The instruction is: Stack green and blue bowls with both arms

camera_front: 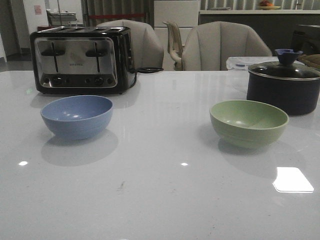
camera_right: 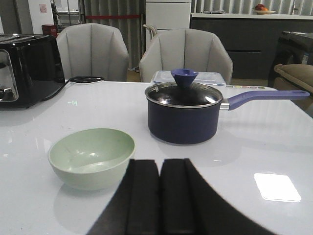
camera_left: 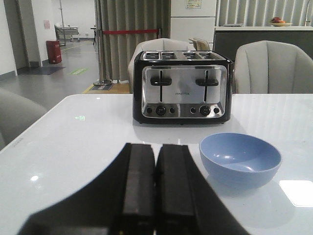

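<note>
The dusty blue bowl stands upright and empty on the left of the white table, in front of the toaster. The pale green bowl stands upright and empty on the right, in front of the dark pot. Neither gripper shows in the front view. In the left wrist view my left gripper is shut and empty, short of the blue bowl and apart from it. In the right wrist view my right gripper is shut and empty; its finger overlaps the green bowl in this view, so contact cannot be told.
A black and chrome toaster stands at the back left. A dark lidded pot with a long handle stands at the back right, a clear plastic box behind it. Grey chairs line the far edge.
</note>
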